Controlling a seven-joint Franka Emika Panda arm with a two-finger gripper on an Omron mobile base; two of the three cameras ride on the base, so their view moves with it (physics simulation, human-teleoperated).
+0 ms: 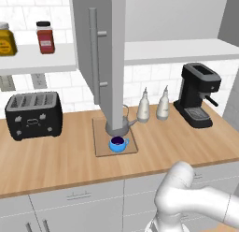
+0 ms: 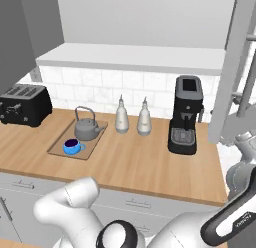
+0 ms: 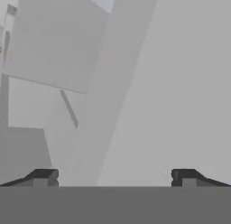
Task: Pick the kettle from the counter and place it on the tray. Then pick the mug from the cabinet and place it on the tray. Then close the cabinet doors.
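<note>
The grey kettle (image 2: 87, 127) and the blue mug (image 2: 71, 146) both stand on the wooden tray (image 2: 95, 134) on the counter (image 2: 145, 162). In the left base view the kettle (image 1: 125, 125) is half hidden behind the open left cabinet door (image 1: 105, 48), with the mug (image 1: 118, 143) in front of it on the tray (image 1: 100, 142). The right cabinet door (image 2: 235, 67) also stands open, showing the cabinet's white shelf (image 2: 135, 57). My gripper (image 3: 115, 178) is open with nothing between its fingertips (image 3: 45, 177), facing flat grey panels at close range.
Two whitish bottles (image 2: 121, 117) and a black coffee machine (image 2: 186, 114) stand right of the tray. A black toaster (image 1: 33, 115) sits on the left. Spice jars (image 1: 45, 37) stand on the open white shelf. My arm (image 2: 242, 162) rises beside the right door.
</note>
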